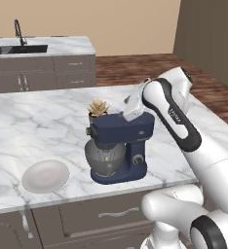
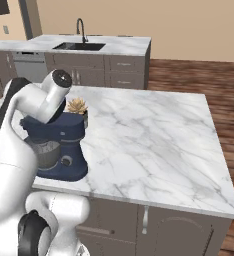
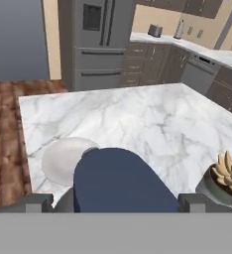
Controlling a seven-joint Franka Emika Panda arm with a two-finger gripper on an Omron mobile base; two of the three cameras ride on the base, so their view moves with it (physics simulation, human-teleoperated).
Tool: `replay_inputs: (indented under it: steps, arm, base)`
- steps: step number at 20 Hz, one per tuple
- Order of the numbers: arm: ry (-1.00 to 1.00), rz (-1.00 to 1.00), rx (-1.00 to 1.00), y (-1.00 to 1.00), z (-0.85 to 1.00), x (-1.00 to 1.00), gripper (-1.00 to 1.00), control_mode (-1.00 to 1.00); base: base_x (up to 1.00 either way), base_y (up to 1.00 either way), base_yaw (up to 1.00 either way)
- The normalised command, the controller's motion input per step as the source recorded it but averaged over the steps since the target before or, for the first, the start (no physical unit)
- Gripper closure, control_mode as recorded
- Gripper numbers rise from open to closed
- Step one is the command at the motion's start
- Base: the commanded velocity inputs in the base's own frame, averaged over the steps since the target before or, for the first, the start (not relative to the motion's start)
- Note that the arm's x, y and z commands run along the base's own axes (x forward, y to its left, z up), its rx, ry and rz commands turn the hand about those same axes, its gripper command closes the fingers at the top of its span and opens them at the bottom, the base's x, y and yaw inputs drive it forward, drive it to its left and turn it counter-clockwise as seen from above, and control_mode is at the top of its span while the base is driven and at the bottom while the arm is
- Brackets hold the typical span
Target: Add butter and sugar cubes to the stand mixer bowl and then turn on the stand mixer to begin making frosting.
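End effector (image 3: pixel 116 201): fingers apart, straddling the mixer (image 1: pixel 120 146) head.
Advice: descend beside the head toward the side knob (image 1: pixel 138 159).

Navy-blue stand mixer (image 1: pixel 122 146), grey bowl (image 1: pixel 104 159), white plate (image 1: pixel 45 176), grey-veined white marble counter (image 1: pixel 43 126).

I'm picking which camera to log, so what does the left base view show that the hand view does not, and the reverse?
Left base view alone: the mixer's side knob and a sink on the far counter.

Hand view alone: a refrigerator.

Both: the navy stand mixer, the white plate, the potted succulent and the marble counter.
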Motion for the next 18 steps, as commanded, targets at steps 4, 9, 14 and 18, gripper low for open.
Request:
replay_inputs:
  steps: [4,9,14,18]
  arm:
    - [0.0,-0.31,0.0,-0.13,-0.1,-0.37,-1.0,-1.0]
    - [-0.05,-0.21,0.01,-0.25,-0.27,-0.56,-1.0,-1.0]
    - [-0.14,-0.06,0.01,-0.36,-0.31,-0.71,-1.0,-1.0]
    - [-0.15,0.0,0.0,-0.17,-0.64,-0.22,-1.0,-1.0]
  base:
    - [0.0,0.0,0.0]
    - [0.0,0.0,0.0]
    - [0.0,0.0,0.0]
    - [0.0,0.0,0.0]
